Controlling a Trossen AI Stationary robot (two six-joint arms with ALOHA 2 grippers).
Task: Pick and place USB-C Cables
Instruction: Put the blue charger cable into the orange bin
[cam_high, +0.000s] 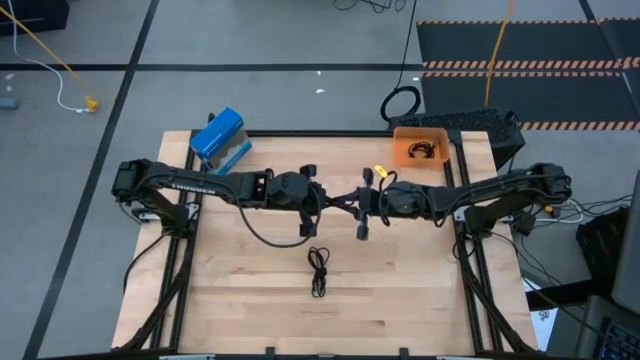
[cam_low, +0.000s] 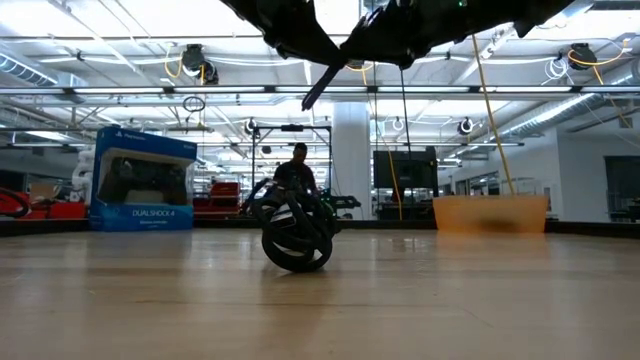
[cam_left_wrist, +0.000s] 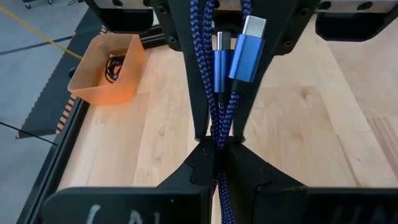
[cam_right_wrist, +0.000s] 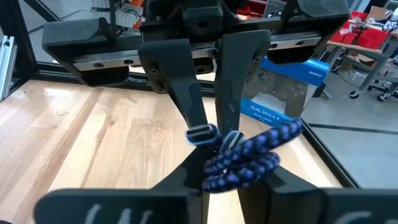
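High view shows us mid-handover at frame centre: our left gripper (cam_high: 322, 197) and right gripper (cam_high: 362, 203) both clamp the purple-blue cable (cam_left_wrist: 219, 93) above the table (cam_high: 250, 300), so next, we judge, one releases toward the upper-right orange bin (cam_high: 420, 148).

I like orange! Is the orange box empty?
Not empty. A black coiled cable lies inside the orange box.
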